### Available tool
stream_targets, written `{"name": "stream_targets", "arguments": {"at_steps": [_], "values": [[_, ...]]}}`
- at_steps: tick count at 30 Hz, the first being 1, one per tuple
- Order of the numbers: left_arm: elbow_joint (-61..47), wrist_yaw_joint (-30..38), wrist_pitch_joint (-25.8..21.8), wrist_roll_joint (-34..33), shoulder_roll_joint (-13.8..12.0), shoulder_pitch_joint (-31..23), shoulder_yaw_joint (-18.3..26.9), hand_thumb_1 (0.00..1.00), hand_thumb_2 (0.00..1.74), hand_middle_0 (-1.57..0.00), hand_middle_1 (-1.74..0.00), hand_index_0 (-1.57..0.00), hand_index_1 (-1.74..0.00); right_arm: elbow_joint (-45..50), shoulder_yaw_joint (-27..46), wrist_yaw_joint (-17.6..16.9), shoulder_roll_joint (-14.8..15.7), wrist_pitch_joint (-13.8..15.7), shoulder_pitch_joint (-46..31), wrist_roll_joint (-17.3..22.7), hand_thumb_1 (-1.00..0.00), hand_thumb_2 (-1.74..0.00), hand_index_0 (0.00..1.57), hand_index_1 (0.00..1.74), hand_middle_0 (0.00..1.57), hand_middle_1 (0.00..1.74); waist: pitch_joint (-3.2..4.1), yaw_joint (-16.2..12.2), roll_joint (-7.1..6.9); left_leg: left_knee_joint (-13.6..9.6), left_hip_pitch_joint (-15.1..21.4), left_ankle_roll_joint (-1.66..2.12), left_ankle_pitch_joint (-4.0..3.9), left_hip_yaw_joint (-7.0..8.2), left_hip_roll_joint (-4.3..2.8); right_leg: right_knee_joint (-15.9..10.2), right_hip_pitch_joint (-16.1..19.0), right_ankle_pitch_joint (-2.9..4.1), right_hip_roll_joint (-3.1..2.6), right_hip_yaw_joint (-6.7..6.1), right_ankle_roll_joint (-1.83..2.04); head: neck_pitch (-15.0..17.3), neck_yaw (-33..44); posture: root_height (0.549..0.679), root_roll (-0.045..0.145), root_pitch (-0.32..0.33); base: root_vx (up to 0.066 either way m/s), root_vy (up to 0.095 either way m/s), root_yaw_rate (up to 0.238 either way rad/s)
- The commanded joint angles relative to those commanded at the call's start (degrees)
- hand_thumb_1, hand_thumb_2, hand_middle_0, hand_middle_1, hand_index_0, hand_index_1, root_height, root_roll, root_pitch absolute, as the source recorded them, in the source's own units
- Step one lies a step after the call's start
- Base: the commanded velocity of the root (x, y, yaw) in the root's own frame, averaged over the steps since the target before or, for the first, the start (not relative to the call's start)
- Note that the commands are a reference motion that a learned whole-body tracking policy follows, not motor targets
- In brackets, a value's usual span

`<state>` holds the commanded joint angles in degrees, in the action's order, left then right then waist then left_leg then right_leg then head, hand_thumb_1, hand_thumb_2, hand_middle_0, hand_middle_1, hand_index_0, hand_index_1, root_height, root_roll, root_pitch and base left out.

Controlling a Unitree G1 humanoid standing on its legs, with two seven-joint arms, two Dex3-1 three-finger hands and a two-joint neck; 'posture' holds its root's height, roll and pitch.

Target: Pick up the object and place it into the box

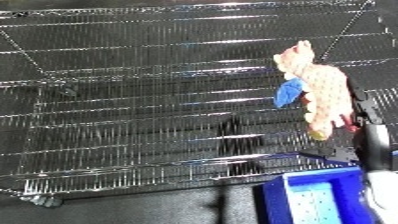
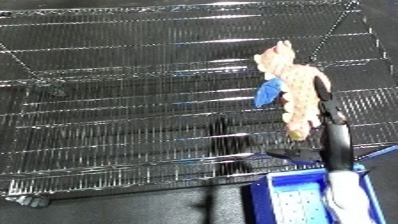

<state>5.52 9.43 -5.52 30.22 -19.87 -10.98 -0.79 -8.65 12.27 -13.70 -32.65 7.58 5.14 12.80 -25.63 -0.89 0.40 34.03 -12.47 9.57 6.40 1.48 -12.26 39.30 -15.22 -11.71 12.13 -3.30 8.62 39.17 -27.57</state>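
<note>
A plush toy (image 2: 298,95), pale with orange dots and a blue patch at its side, lies beside the right hand (image 2: 327,107), whose dark fingers are open by the toy's right edge. The toy lies on the wire shelf (image 1: 133,100), up and away from the blue bin (image 1: 311,197) at the lower right. The left hand does not appear. Risk one: the toy dangles mostly outside the fingers, so a quick swing may let it slip and fall onto the shelf. Risk two: the bin sits just beside our forearm, so releasing early may drop the toy on the near rim or outside it.
</note>
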Motion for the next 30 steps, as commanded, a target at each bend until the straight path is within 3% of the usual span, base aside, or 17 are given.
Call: {"name": "stream_targets", "arguments": {"at_steps": [8,18,21,25,30], "values": [[-0.47,-0.22,-0.68,1.54,-1.80,-0.39,-2.10,1.00,1.74,-1.57,-1.74,-1.57,-1.74,-8.53,0.23,-1.81,-8.49,-3.51,4.69,1.24,0.00,0.00,0.00,0.00,0.00,0.00,-0.35,0.82,1.29,-0.26,-0.55,0.11,-0.18,-0.27,0.50,0.76,-1.42,0.18,0.49,-0.01,0.25,-1.29,-8.92,0.633,0.056,-0.182,0.035,-0.022,0.035],[-1.97,-1.14,-1.88,2.39,-2.91,-0.74,-7.12,1.00,1.74,-1.57,-1.74,-1.57,-1.74,-25.38,-6.65,-0.80,-18.23,-6.31,16.92,0.75,0.00,0.00,0.00,0.00,0.00,0.00,-0.86,1.23,5.59,-0.64,-2.16,0.25,-0.56,-0.15,1.40,1.40,-4.66,0.30,1.45,-0.43,0.62,-3.26,-17.69,0.630,0.068,-0.151,0.033,0.005,-0.022],[-2.44,-1.42,-2.18,2.73,-3.14,-0.60,-8.25,1.00,1.74,-1.57,-1.74,-1.57,-1.74,-32.29,-10.15,-0.13,-20.31,-6.96,22.92,0.12,0.00,0.00,0.00,0.00,0.00,0.00,-1.10,1.28,7.19,-0.86,-2.65,0.27,-0.66,0.05,1.81,1.69,-5.85,0.16,1.85,-0.69,0.65,-4.89,-20.40,0.629,0.075,-0.138,0.031,0.034,-0.049],[-2.79,-1.81,-2.55,3.00,-3.40,-0.47,-9.48,1.00,1.74,-1.57,-1.74,-1.57,-1.74,-41.58,-15.59,1.13,-22.62,-7.70,31.10,-1.55,0.00,0.00,0.00,0.00,0.00,0.00,-1.62,1.43,9.16,-0.98,-3.56,0.41,-0.80,0.27,2.25,2.13,-7.44,0.05,2.31,-1.00,0.65,-10.67,-22.46,0.629,0.085,-0.121,0.023,0.022,-0.033],[-3.09,-1.99,-2.82,3.15,-3.61,-0.44,-10.77,1.00,1.74,-1.57,-1.74,-1.57,-1.74,-49.14,-20.11,2.36,-24.05,-8.55,38.32,-2.41,0.00,0.00,0.00,0.00,0.00,0.00,-1.94,1.82,10.96,-1.04,-4.64,0.56,-0.86,0.32,2.58,2.48,-9.04,-0.16,2.59,-1.18,0.47,-14.70,-24.81,0.628,0.092,-0.100,0.007,0.012,-0.006]]}}
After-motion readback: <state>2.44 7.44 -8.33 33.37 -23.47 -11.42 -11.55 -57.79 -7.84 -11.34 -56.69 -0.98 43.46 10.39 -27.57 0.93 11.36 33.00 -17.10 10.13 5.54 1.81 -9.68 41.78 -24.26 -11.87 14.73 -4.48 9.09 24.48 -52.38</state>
